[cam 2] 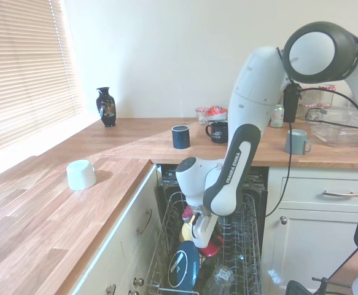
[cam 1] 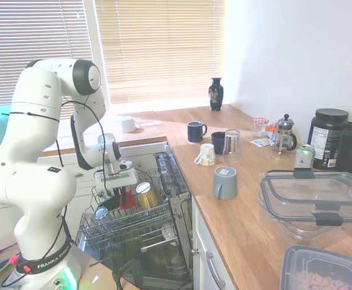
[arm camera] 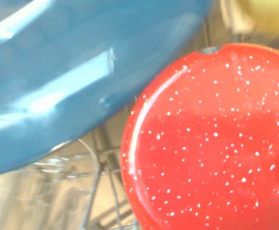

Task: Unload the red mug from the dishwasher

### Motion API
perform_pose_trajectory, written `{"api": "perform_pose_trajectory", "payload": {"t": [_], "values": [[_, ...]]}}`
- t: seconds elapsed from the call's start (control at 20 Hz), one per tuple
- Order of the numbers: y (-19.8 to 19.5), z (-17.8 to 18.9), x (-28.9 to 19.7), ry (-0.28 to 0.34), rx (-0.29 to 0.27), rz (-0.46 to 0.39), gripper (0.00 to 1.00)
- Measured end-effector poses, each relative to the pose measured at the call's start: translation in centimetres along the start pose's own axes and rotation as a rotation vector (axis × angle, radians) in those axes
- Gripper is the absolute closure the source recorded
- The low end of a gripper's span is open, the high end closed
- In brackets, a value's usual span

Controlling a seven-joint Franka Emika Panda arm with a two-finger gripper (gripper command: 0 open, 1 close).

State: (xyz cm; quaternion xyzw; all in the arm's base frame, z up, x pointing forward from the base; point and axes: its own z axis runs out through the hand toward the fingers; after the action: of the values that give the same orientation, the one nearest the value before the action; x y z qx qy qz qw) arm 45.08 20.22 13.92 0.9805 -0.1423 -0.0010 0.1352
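Pincer (cam 1: 120,192) sits low over the pulled-out rack of the dishwasher (cam 1: 174,175), pointing down; the red mug (cam 1: 126,198) lies directly beneath and against it. Whether the fingers have clamped the mug or merely straddle it cannot be told: in both exterior views the white hand body hides the fingertips. In the second exterior view the pincer (cam 2: 201,241) overlaps the red mug (cam 2: 210,247), red showing just beside and below the hand. The wrist view is filled at one side by the mug's red speckled round face (arm camera: 211,143), so the camera looks straight onto it from close; judged from this, the mug stands with its long axis roughly in line with the pincer's approach. Largest neighbour: a blue plate (cam 2: 183,265) on edge in the rack, just beside the mug, on the side nearer the front of the rack; same blue plate (arm camera: 72,72) crowds the wrist view. Next: a gold cup (cam 1: 144,194), just beside the mug on the side toward the worktop (cam 1: 248,211). Judgement: the lift must go straight up between plate and cup; sideways drift risks striking either.
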Motion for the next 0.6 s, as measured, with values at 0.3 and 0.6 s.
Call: {"api": "perform_pose_trajectory", "payload": {"t": [0.3, 0.6], "values": [[2.3, -9.6, 2.5, 0.061, 0.090, 0.083, 1.00], [10.8, -16.5, 8.3, 0.064, 0.217, 0.248, 1.00]]}}
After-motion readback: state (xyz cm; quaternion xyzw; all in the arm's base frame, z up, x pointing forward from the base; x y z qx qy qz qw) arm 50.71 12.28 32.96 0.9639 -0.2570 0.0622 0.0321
